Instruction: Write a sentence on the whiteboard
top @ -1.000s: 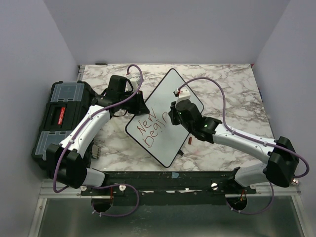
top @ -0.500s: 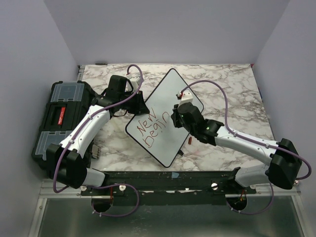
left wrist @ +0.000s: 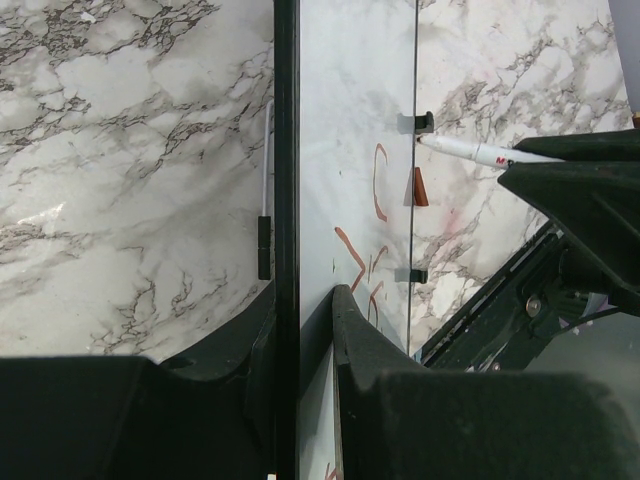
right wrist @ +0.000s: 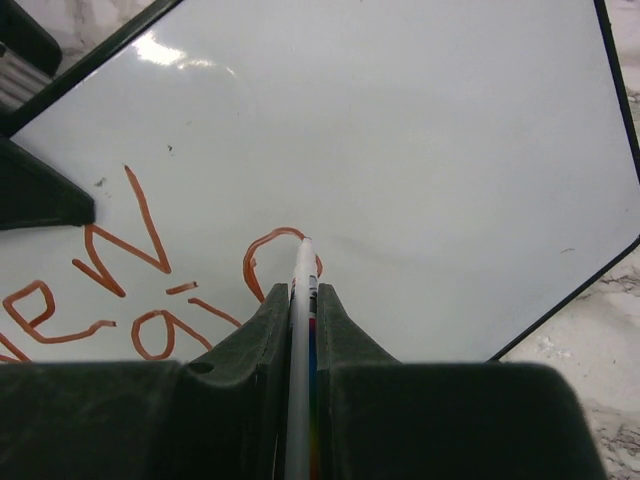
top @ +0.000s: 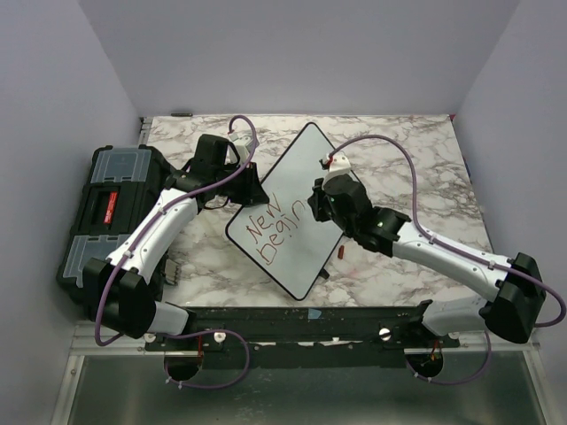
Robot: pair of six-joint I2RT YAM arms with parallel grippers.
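We get soft, even light from above in the top view, and the arms lay only faint shadows on the marble table (top: 425, 159). In the right wrist view a bright glare streak sits on the whiteboard (right wrist: 430, 150) near its upper left edge. The right gripper (right wrist: 300, 298) and left gripper (left wrist: 304, 295) read as dark, underexposed, slightly blurred foreground shapes.

The left arm (top: 164, 226) is wearing glossy white shells along its links, with blocky black housings sitting at the joints; the right arm (top: 443, 255) is showing the same white-and-black build. The left cable (top: 252, 142), thin and purple, is looping off the left arm's wrist, and the right cable (top: 381, 139), equally purple, is arching over the right arm. The left gripper (left wrist: 302, 300) and right gripper (right wrist: 300, 295) are presenting matte black, wedge-shaped fingers.
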